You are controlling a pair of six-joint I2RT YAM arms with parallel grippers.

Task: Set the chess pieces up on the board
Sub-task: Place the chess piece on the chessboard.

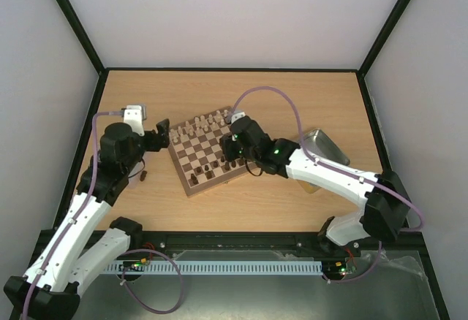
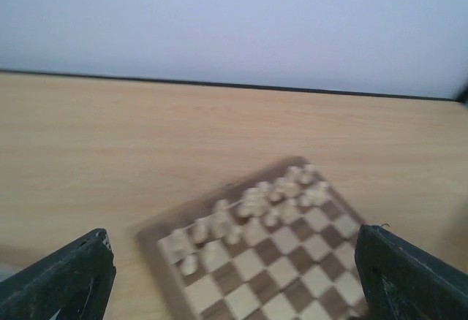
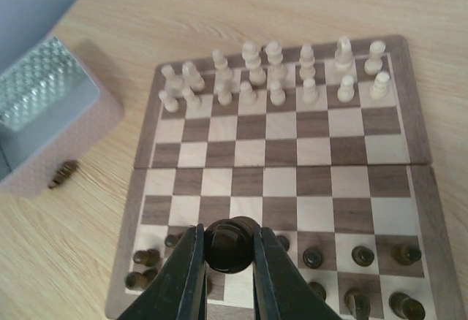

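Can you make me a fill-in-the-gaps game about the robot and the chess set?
1. The right gripper is shut on a ____ chess piece.
2. The left gripper holds nothing and is ____.
3. The cream pieces stand in ____ rows at one end of the board.
4. The silver tray sits on the robot's ____ side of the board.

Missing words: dark; open; two; right.
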